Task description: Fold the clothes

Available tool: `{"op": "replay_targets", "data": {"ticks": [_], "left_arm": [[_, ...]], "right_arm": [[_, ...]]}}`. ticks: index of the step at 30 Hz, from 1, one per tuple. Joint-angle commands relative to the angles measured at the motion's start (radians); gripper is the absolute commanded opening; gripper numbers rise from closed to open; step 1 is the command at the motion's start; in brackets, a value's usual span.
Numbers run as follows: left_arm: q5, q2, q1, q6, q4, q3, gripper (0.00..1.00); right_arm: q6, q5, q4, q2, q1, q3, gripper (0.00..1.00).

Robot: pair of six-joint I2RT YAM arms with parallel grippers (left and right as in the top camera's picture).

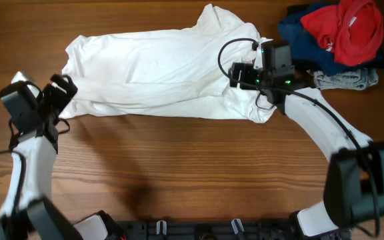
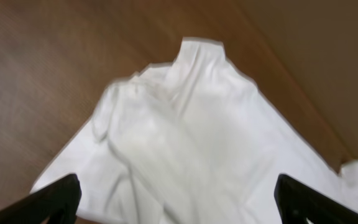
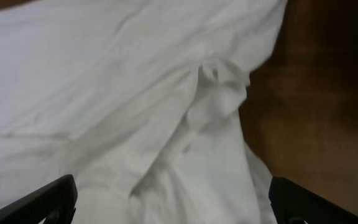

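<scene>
The white T-shirt (image 1: 159,70) lies crumpled in a long band across the far half of the wooden table. My left gripper (image 1: 62,90) is open at the shirt's left end, its black fingers wide apart over the white fabric (image 2: 185,143) in the left wrist view. My right gripper (image 1: 240,75) is open over the shirt's right end, its fingers spread either side of bunched white cloth (image 3: 166,124) in the right wrist view. Neither gripper holds the fabric. The collar label is not visible.
A pile with a red garment (image 1: 349,27), a navy blue garment (image 1: 305,33) and a grey garment (image 1: 345,79) sits at the far right corner. Bare wooden table (image 1: 179,173) spans the near half. The table's far edge shows in the left wrist view (image 2: 303,74).
</scene>
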Motion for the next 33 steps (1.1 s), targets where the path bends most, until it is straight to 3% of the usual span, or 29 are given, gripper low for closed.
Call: {"op": "replay_targets", "data": {"ticks": [1, 4, 7, 18, 22, 33], "left_arm": [[0.010, -0.129, -0.005, 0.049, -0.234, 0.014, 1.00], [-0.031, -0.129, -0.005, 0.049, -0.379, 0.013, 1.00], [-0.122, -0.072, -0.005, 0.049, -0.401, 0.012, 1.00], [-0.167, 0.226, -0.010, 0.132, -0.101, 0.012, 0.96], [-0.167, 0.282, -0.016, 0.194, -0.013, 0.012, 0.89], [-0.261, 0.320, -0.016, 0.206, 0.025, 0.012, 0.48]], "right_arm": [[-0.032, -0.047, -0.158, -0.097, -0.004, 0.051, 0.99], [-0.035, -0.076, -0.310, -0.090, -0.004, 0.049, 0.99], [-0.072, -0.078, -0.407, -0.071, -0.004, 0.048, 1.00], [-0.085, -0.074, -0.431, -0.049, -0.004, 0.036, 0.96], [-0.085, -0.074, -0.410, -0.049, -0.004, 0.036, 0.96], [-0.085, -0.074, -0.406, -0.049, -0.004, 0.036, 0.96]]}}
